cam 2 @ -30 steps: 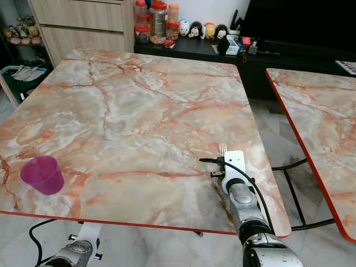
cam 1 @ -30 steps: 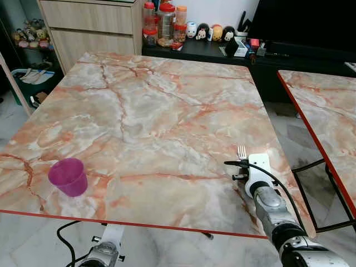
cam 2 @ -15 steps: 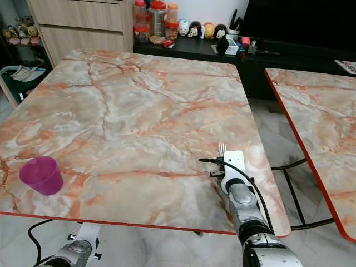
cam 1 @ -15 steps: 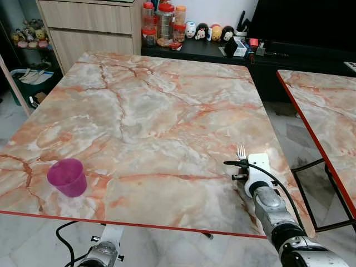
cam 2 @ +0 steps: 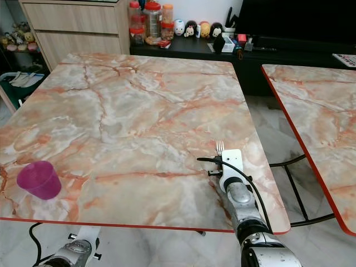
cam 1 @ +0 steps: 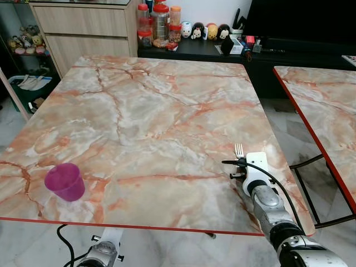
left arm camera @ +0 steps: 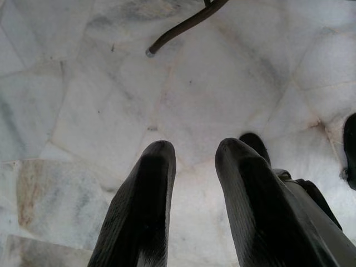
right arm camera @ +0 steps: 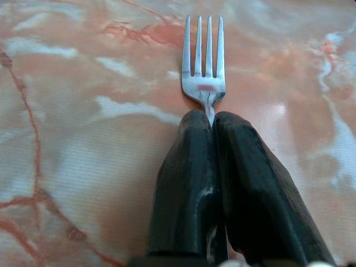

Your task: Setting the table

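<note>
Clearly, right end effector (right arm camera: 213, 119) grips fork (right arm camera: 203, 78).

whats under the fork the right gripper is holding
Bare marble tabletop lies under the fork, near the table's right edge. The right gripper is shut on its neck; the fingers cover the handle and the marble below it.

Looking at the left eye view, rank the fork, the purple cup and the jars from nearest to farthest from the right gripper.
1. Fork, clamped in the right gripper fingers.
2. Purple cup, table's near left corner.
3. Jars, on the dark cabinet beyond the table's far edge.
</note>
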`<state>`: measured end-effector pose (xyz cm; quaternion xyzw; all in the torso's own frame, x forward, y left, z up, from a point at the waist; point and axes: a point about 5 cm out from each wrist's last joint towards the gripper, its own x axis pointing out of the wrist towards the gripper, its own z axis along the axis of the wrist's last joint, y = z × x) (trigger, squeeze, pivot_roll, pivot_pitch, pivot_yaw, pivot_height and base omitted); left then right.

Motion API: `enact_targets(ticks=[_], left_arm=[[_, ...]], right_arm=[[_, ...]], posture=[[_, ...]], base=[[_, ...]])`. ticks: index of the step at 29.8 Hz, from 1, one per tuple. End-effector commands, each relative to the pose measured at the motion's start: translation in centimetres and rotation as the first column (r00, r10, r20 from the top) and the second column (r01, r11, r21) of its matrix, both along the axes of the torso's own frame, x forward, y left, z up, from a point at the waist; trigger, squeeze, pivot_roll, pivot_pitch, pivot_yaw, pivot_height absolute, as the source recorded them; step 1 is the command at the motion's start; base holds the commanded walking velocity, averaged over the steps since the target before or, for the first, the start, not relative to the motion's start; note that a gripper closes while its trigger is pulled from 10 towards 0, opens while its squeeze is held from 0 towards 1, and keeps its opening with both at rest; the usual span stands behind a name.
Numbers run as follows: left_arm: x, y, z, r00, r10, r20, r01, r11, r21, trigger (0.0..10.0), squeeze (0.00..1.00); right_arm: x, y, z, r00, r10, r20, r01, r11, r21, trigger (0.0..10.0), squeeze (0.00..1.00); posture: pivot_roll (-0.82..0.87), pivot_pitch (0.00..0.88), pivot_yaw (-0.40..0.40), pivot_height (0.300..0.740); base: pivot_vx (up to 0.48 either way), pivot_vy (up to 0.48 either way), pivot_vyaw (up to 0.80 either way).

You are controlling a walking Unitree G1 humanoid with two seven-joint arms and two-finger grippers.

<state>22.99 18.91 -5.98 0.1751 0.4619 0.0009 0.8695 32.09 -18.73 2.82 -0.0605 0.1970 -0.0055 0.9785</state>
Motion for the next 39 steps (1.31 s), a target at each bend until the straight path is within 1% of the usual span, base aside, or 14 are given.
enact_targets(ticks=[1,13,14,16,23,25,26,27,28,30,34,36,37,39], left_arm=[[0.2,0.0,0.1,1.0,-0.018,0.004,0.018,1.0,0.01,10.0,0.0],[0.0,0.0,0.0,1.0,-0.013,0.004,0.013,1.0,0.01,10.0,0.0],[-0.1,0.0,0.0,1.0,-0.012,0.005,0.012,1.0,0.011,10.0,0.0],[-0.1,0.0,0.0,1.0,-0.011,0.005,0.011,1.0,0.011,10.0,0.0],[-0.1,0.2,0.0,1.0,-0.01,0.008,0.01,1.0,0.012,10.0,0.0],[0.0,0.3,0.0,1.0,-0.01,0.007,0.01,1.0,0.013,10.0,0.0],[0.0,0.3,0.0,1.0,-0.01,0.007,0.01,1.0,0.013,10.0,0.0],[-0.1,0.3,0.0,1.0,-0.01,0.006,0.01,1.0,0.014,10.0,0.0],[-0.1,0.4,0.0,1.0,-0.011,0.006,0.011,1.0,0.014,10.0,0.0],[-0.1,0.4,0.0,1.0,-0.013,0.006,0.013,1.0,0.015,10.0,0.0],[0.0,0.5,0.1,1.0,-0.015,0.006,0.015,1.0,0.017,10.0,0.0],[0.0,0.5,0.1,1.0,-0.015,0.006,0.015,1.0,0.017,10.0,0.0],[0.0,0.5,0.1,1.0,-0.015,0.007,0.015,1.0,0.017,10.0,0.0],[0.0,0.5,0.1,1.0,-0.015,0.007,0.015,1.0,0.017,10.0,0.0]], right_arm=[[-4.3,0.7,-5.1,0.966,0.026,-0.258,-0.02,0.999,0.024,10.0,0.0],[-4.5,0.7,-5.2,0.966,0.028,-0.258,-0.023,1.0,0.022,10.0,0.0],[-4.3,0.7,-4.9,0.978,0.016,-0.21,-0.015,1.0,0.01,10.0,0.0],[-4.2,0.6,-4.5,0.989,-0.012,-0.145,0.013,1.0,0.011,10.0,0.0],[-3.9,0.5,-3.7,0.997,-0.072,-0.03,0.073,0.997,0.021,10.0,0.0],[-3.9,0.5,-3.3,0.995,-0.093,0.028,0.092,0.996,0.019,10.0,0.0],[-3.9,0.5,-3.3,0.995,-0.093,0.028,0.092,0.996,0.019,10.0,0.0],[-1.0,-0.4,-0.2,0.986,-0.099,0.133,0.098,0.995,0.01,10.0,0.0],[0.1,-0.7,1.2,0.979,-0.099,0.175,0.099,0.995,0.008,10.0,0.0],[1.4,-1.0,2.9,0.968,-0.103,0.228,0.104,0.995,0.009,10.0,0.0],[1.9,-0.5,3.7,0.959,-0.104,0.263,0.102,0.995,0.021,10.0,0.0],[1.9,-0.4,3.7,0.959,-0.105,0.263,0.101,0.994,0.029,10.0,0.0],[1.9,-0.3,3.6,0.959,-0.119,0.258,0.108,0.992,0.059,10.0,0.0],[2.0,-0.4,3.6,0.959,-0.132,0.252,0.115,0.99,0.079,10.0,0.0]], posture=[[-0.01,0.03,-0.001,0.74],[-0.01,0.006,-0.002,0.74],[0.0,0.007,-0.003,0.74],[0.0,0.007,-0.003,0.74],[0.01,0.034,0.012,0.74],[0.0,0.041,0.018,0.74],[0.0,0.041,0.018,0.74],[0.0,0.042,0.021,0.74],[0.0,0.042,0.021,0.74],[0.0,0.045,0.022,0.74],[0.0,0.051,0.025,0.74],[0.0,0.051,0.025,0.74],[0.0,0.051,0.025,0.74],[0.0,0.051,0.025,0.74]], base=[[-0.247,0.0,0.0],[-0.26,0.0,0.0],[-0.266,0.0,0.0],[-0.266,0.0,0.0],[-0.261,0.0,0.0],[-0.262,0.0,0.0],[-0.262,0.0,0.0],[-0.259,0.0,0.0],[-0.262,0.0,0.0],[-0.261,0.0,0.0],[-0.261,0.0,0.0],[-0.259,0.0,0.0],[-0.262,0.0,0.0],[-0.262,0.0,0.0]])
